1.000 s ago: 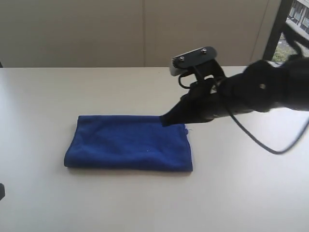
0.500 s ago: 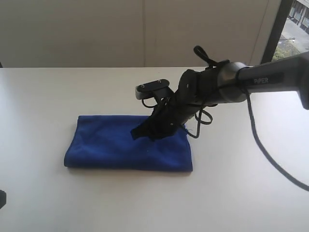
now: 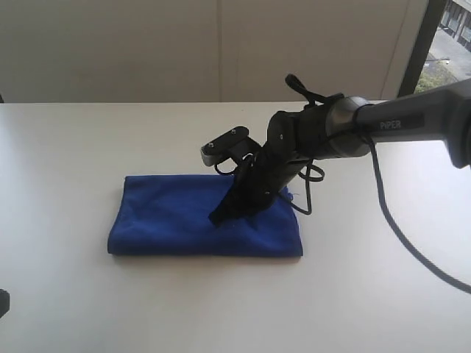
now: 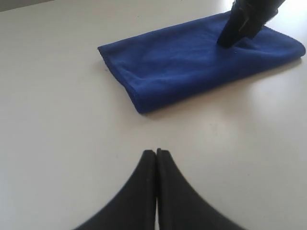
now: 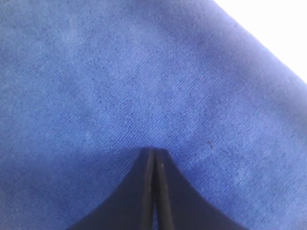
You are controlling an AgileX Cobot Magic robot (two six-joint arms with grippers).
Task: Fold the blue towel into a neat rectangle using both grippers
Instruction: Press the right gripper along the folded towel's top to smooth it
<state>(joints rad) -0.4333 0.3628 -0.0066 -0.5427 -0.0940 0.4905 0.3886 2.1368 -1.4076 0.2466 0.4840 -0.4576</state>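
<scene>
The blue towel (image 3: pixel 176 217) lies folded into a flat rectangle on the white table (image 3: pixel 73 147). My right gripper (image 3: pixel 218 218) is shut with nothing between its fingers, and its tip presses down on the towel's top surface right of the middle. In the right wrist view the blue towel (image 5: pixel 120 72) fills nearly the whole frame under the right gripper (image 5: pixel 155 151). My left gripper (image 4: pixel 156 152) is shut and empty, hovering over bare table short of the blue towel (image 4: pixel 182 62). The right arm's black fingers (image 4: pixel 235 33) show there resting on the cloth.
A wall runs behind the table, with a dark window frame (image 3: pixel 421 44) at the far right. A black cable (image 3: pixel 397 235) loops down from the right arm over the table's right side. A small dark object (image 3: pixel 3 301) sits at the left edge.
The right arm has swung left and down, from the towel's back right corner onto its top. The towel has shifted slightly to the right. The left gripper stays out of the exterior view.
</scene>
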